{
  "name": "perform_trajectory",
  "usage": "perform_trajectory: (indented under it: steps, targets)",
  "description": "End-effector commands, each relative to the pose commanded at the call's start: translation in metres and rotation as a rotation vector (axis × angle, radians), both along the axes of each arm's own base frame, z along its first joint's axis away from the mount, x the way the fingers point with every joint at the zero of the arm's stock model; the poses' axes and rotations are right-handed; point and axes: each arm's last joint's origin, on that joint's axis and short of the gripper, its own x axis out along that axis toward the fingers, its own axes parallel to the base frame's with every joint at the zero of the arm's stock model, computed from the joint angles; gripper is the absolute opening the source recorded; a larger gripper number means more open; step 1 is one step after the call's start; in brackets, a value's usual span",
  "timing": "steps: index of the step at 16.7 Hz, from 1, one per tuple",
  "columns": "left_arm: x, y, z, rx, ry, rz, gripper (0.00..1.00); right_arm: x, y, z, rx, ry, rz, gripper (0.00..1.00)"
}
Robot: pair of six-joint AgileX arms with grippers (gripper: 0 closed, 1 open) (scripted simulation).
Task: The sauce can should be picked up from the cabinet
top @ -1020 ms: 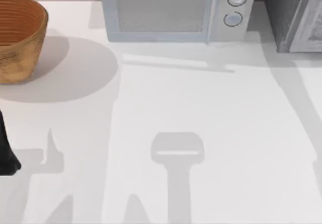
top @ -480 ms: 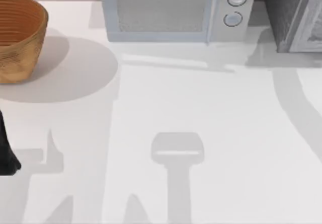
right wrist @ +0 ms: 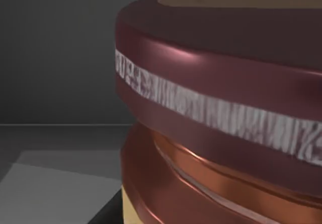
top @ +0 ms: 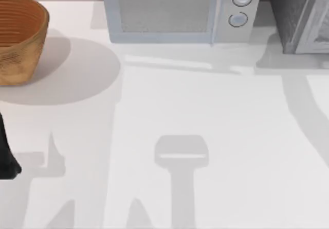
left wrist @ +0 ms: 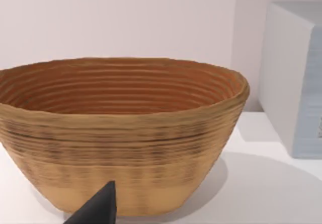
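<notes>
Sauce can (right wrist: 221, 118) looms close before the right wrist camera; claw state cannot be told.

Glossy can, woven basket, matt worktop

You see the sauce can (right wrist: 221, 108) with a shiny, metal-looking maroon rim and coppery band; the basket (left wrist: 121, 133) is coarse ribbed weave. The worktop (top: 205, 116) is smooth and matt, the microwave (top: 175, 13) pale and plastic-like, and the cabinet (top: 288, 13) speckled and rough-looking.
</notes>
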Motion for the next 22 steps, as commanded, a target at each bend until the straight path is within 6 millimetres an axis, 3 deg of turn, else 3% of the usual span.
perform_trajectory:
  steps: [3, 6, 12, 17, 20, 22]
  targets:
    - [0.0, 0.0, 0.0, 0.0, 0.0, 0.0, 1.0, -0.01, -0.009, -0.024, -0.003, 0.003, -0.003, 0.0]
    - [0.0, 0.0, 0.0, 0.0, 0.0, 0.0, 1.0, -0.02, -0.02, -0.069, -0.008, 0.018, -0.007, 0.0]
    - [0.0, 0.0, 0.0, 0.0, 0.0, 0.0, 1.0, -0.043, -0.039, -0.207, -0.005, 0.033, -0.01, 0.0]
    - [0.0, 0.0, 0.0, 0.0, 0.0, 0.0, 1.0, -0.049, -0.048, -0.325, -0.001, 0.03, -0.003, 0.0]
    - [0.0, 0.0, 0.0, 0.0, 0.0, 0.0, 1.0, -0.049, -0.051, -0.372, -0.002, 0.023, 0.004, 0.0]
    - [0.0, 0.0, 0.0, 0.0, 0.0, 0.0, 1.0, -0.048, -0.052, -0.389, -0.003, 0.018, 0.007, 0.0]
